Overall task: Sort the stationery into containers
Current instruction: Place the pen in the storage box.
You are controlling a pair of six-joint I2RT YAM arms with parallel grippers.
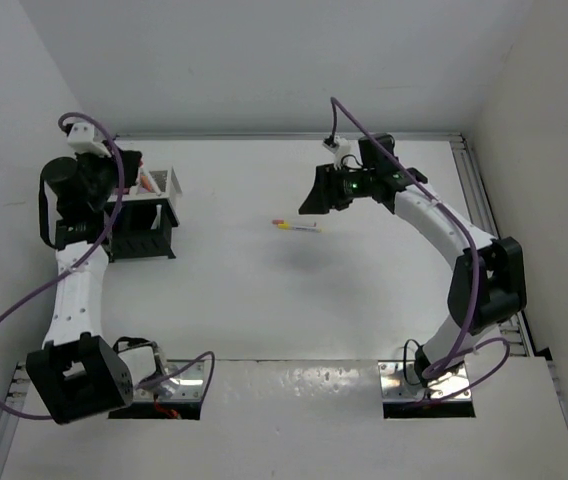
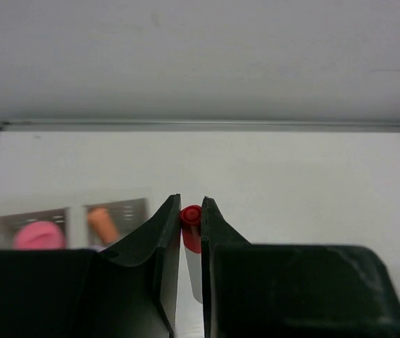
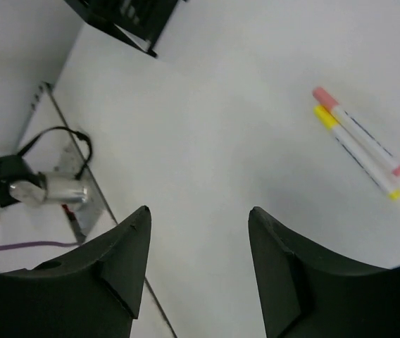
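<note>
Left gripper (image 2: 191,208) is clamped on a red-capped marker (image 2: 191,236) near the organizer (image 1: 146,236). Your right gripper (image 3: 198,218) is open, empty; pink marker (image 3: 360,132) and yellow marker (image 3: 358,156) lie side by side on the worktop (image 1: 264,300). Likely light, stiff, slick: pinch mid-barrel.

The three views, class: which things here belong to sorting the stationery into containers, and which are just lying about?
Job: red-capped marker in left gripper; pink-capped marker; yellow-capped marker; black organizer; white bin.
Lying about: purple cable; metal base plate.
</note>
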